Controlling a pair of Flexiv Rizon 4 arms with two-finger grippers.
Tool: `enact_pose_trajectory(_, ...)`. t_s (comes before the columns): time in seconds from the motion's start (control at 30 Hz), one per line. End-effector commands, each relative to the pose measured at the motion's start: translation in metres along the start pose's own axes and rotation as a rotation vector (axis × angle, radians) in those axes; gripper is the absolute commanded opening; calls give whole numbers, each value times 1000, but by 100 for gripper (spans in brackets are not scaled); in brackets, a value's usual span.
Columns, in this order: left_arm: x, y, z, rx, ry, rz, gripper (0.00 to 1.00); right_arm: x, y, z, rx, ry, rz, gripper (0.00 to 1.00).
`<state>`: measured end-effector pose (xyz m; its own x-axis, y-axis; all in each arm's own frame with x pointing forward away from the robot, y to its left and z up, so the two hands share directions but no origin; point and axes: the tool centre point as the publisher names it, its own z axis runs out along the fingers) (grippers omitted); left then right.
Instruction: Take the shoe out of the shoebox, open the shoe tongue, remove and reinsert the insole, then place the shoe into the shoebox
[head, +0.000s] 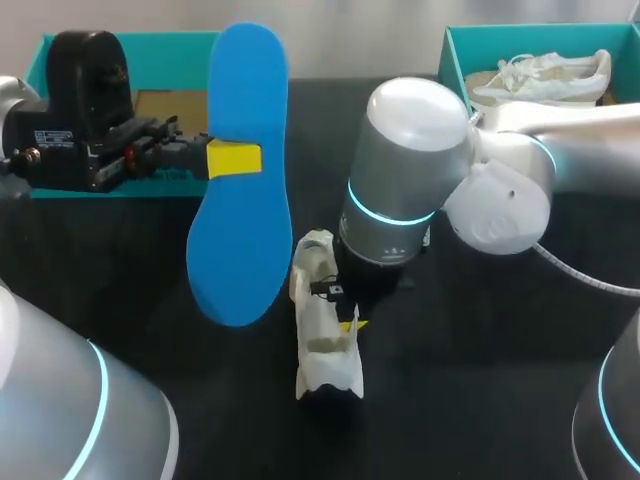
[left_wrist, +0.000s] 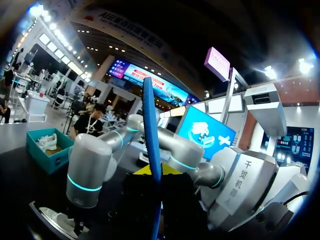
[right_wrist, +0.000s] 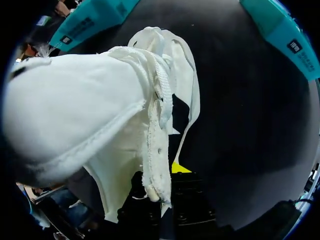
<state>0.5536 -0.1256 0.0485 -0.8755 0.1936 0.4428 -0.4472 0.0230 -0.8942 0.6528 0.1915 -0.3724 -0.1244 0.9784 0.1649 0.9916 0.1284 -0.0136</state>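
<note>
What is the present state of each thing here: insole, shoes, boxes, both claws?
blue insole: out of the shoe, held in the air
left claw: shut on the blue insole
white shoe: lying on the table, insole removed
right claw: shut on the white shoe
left shoebox: open, no shoe seen inside
right shoebox: open, holding a second shoe

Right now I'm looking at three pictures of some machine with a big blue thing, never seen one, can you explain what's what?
It is a robot with two arms at a black table. One picture looks down from above; the two round ones come from wrist cameras. The left pincer holds the blue insole of a shoe up off the table. The right pincer grips a white shoe on the table. Behind stand a teal shoebox and a second shoebox holding another shoe.
</note>
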Motion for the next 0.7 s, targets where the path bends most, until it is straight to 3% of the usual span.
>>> enact_pose_trajectory(0.03, 1, 1, 0, 1, -1, 0, 0, -4, 0, 1, -10, 12, 9, 0)
enact_pose_trajectory(0.4, 1, 1, 0, 1, -1, 0, 0, -11, 5, 11, 6, 29, 31, 0)
enact_pose_trajectory(0.43, 1, 1, 0, 1, -1, 0, 0, -11, 5, 11, 8, 33, 31, 4)
enact_pose_trajectory(0.47, 1, 1, 0, 1, -1, 0, 0, -11, 5, 11, 9, 33, 31, 25)
enact_pose_trajectory(0.53, 1, 1, 0, 1, -1, 0, 0, -11, 5, 11, 13, 33, 30, 45)
enact_pose_trajectory(0.57, 1, 1, 0, 1, -1, 0, 0, -11, 6, 11, 15, 33, 29, 80)
enact_pose_trajectory(0.6, 1, 1, 0, 1, -1, 0, 0, -12, 7, 10, 16, 34, 29, 100)
enact_pose_trajectory(0.7, 1, 1, 0, 1, -1, 0, 0, -12, 8, 6, 15, 40, 30, 100)
